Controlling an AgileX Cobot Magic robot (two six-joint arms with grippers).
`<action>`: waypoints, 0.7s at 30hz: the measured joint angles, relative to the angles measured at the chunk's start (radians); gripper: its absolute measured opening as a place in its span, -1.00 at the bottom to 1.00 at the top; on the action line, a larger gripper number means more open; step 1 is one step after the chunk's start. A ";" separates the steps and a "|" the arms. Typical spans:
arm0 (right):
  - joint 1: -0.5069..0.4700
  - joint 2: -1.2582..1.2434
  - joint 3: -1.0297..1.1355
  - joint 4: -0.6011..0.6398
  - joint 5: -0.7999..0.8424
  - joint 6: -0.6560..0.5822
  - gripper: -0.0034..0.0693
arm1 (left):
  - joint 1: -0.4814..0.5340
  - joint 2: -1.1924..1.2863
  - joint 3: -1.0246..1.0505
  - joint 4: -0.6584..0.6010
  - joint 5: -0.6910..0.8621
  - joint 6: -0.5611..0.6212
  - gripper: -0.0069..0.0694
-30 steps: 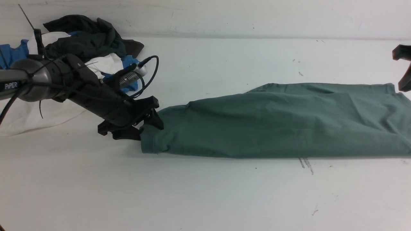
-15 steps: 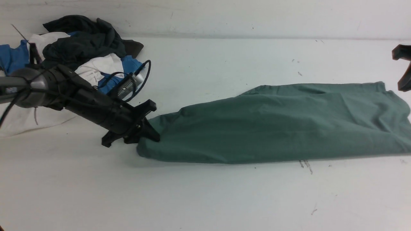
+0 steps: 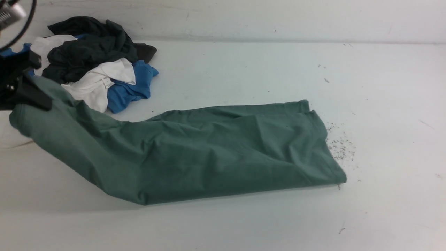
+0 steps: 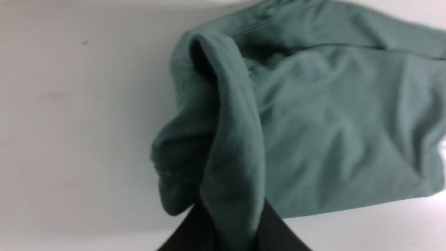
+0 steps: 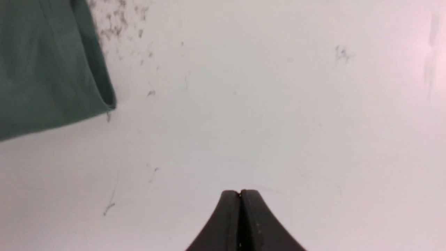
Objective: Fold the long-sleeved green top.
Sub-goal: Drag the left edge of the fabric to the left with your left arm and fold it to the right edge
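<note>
**Left claw has one end of the green top**

The left claw [image 3: 29, 97] is clamped on an end of the green top [image 3: 209, 150], lifted at 9 o'clock. The top runs long toward 3 o'clock across the white table [image 3: 383, 104]. The right claw [image 5: 240, 195] is shut, empty, off past the far end. The clothes pile [image 3: 97, 59] at 11 o'clock sits close to the lifted end and could snag.

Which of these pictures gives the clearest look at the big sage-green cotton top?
The front view: the sage-green cotton top shows nearly whole there, stretched across the white table, one end lifted at the left. The left wrist view shows bunched cloth pinched in the left end effector and much of the top spread behind it. The right wrist view catches just one edge.
</note>
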 joint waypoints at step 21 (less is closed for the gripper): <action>0.000 -0.028 0.061 0.071 -0.001 -0.040 -0.95 | -0.778 0.490 -0.454 -0.158 -0.297 -0.041 -0.45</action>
